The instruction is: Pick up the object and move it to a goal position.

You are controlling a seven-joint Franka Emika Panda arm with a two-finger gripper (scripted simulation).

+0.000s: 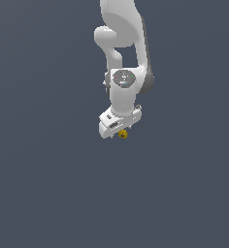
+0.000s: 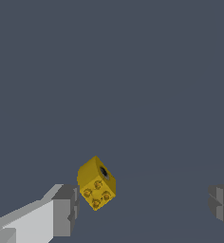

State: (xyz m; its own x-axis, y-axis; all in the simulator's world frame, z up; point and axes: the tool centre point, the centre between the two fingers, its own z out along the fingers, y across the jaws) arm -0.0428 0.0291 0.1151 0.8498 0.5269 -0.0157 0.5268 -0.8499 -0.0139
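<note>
The arm point(image 1: 121, 53) hung down from the top of the exterior view, white against a flat slate-grey ground point(image 1: 43, 184), and at its lower end sat the gripper point(image 1: 117, 131), tipped a little to one side. Big risk first: the whole approach looked off-centre. In the wrist view the yellow object point(image 2: 97, 183) sat right up against one grey finger pad point(image 2: 66, 209), touching it or a hair away, I could not tell which, while the other pad point(image 2: 222, 207) stood well apart from it. Had the jaws closed from there, my read was that the near finger would have shoved the piece sideways before the far one ever arrived, and it could have rolled or skidded out.

Next worry: the object was tilted, sitting on a corner or edge instead of flat, a studded face turned toward the camera and a dark round hole on the neighbouring face. A slanted little block like that looked likely to twist under a pinch and squirt free.

Smaller still: in the exterior view the object point(image 1: 122, 133) was only a yellow speck just below the gripper body, so height over the ground could not be judged; coming down too far might have knocked it.

As for the claw itself, the jaws stood wide and held nothing. No goal marker showed in either view.
</note>
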